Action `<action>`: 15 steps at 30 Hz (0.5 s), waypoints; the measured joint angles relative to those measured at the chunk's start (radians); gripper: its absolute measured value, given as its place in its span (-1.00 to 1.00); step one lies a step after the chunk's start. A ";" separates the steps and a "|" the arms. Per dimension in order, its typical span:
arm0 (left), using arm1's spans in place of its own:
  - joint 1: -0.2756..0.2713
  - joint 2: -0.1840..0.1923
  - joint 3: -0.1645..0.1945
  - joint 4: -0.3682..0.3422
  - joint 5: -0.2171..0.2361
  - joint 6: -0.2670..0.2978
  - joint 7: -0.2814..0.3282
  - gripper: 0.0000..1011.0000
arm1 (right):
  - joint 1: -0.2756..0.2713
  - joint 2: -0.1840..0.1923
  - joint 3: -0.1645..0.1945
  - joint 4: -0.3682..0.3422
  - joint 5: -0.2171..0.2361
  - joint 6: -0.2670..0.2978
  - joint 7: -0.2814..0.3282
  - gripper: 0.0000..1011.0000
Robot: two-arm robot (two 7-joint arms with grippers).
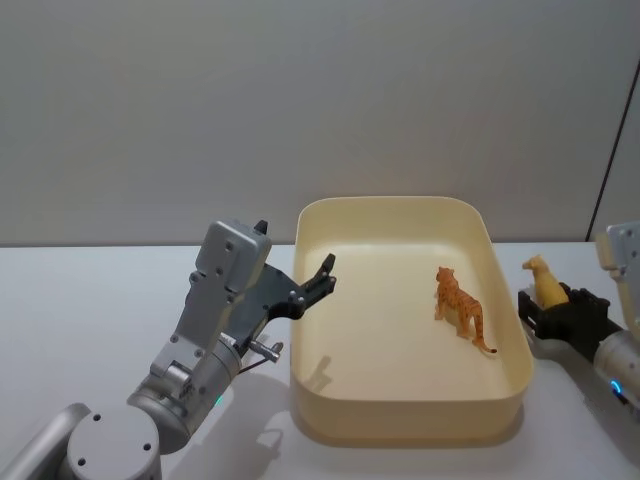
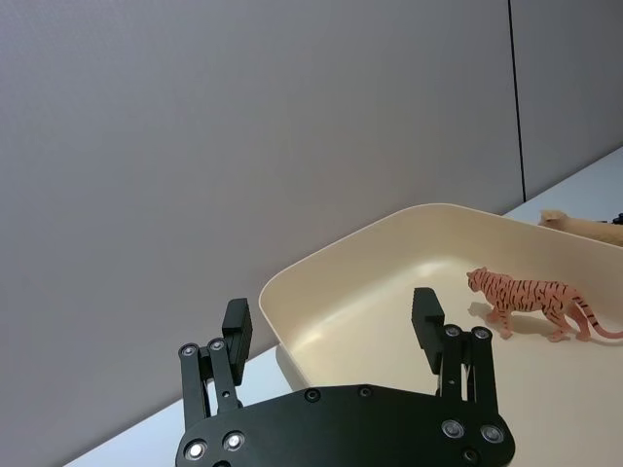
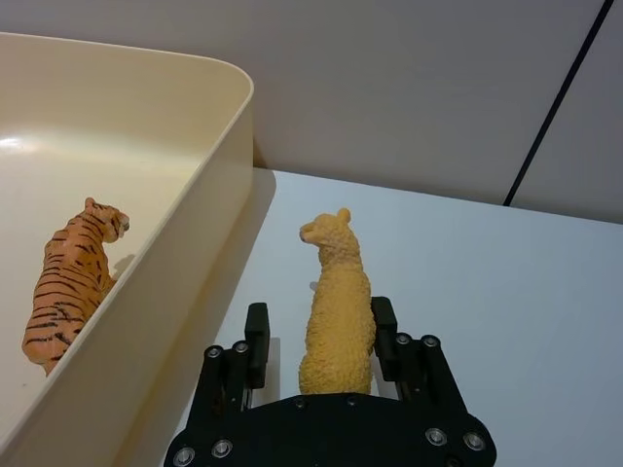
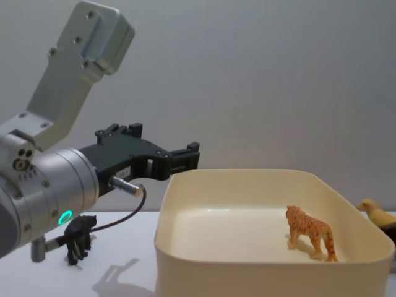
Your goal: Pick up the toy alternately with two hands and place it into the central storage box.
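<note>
Left hand (image 1: 322,277): raised above the box's left rim, fingers spread wide, nothing held.
Right hand (image 3: 320,321): set low at the box's right, outside it; fingers apart, one on each side of the llama. A strip of worktop is seen between one finger and the toy, so it is judged not yet clamped.
Black toy (image 4: 79,235): stood on the worktop (image 1: 100,300) left of the box, under the left arm; its kind is hard to make out.
Llama (image 3: 336,292): upright just beside the box's right wall, long axis vertical, head turned away from the right hand.
Box (image 1: 400,203): placed centrally between the two arms, open at the top.
Tiger (image 1: 462,305): stood inside the box, in its right half, near the wall.
Key relation: the llama is far nearer the right hand. The box lies to that hand's left, with the wall between, so a lift over the rim is judged necessary.
Hidden: the llama's feet are covered by the right hand, so contact with the worktop cannot be confirmed. The right arm is cut by the head view's edge.
</note>
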 joint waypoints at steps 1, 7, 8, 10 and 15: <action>0.000 0.000 0.000 0.000 0.000 0.000 0.000 0.98 | 0.001 -0.001 -0.001 0.002 -0.001 0.000 0.000 0.22; 0.000 0.000 0.000 0.000 0.000 0.000 0.000 0.98 | 0.007 -0.005 -0.005 0.013 -0.007 -0.002 -0.001 -0.17; 0.000 0.000 0.000 0.000 0.000 0.000 0.000 0.98 | 0.007 -0.005 -0.004 0.013 -0.007 -0.002 -0.001 -0.20; 0.000 0.000 0.000 0.000 0.000 0.000 0.000 0.98 | 0.000 -0.001 -0.002 0.006 -0.007 -0.003 -0.002 -0.26; 0.000 0.000 0.000 0.000 0.000 0.000 0.000 0.98 | -0.023 0.011 0.007 -0.029 -0.002 -0.011 -0.006 -0.28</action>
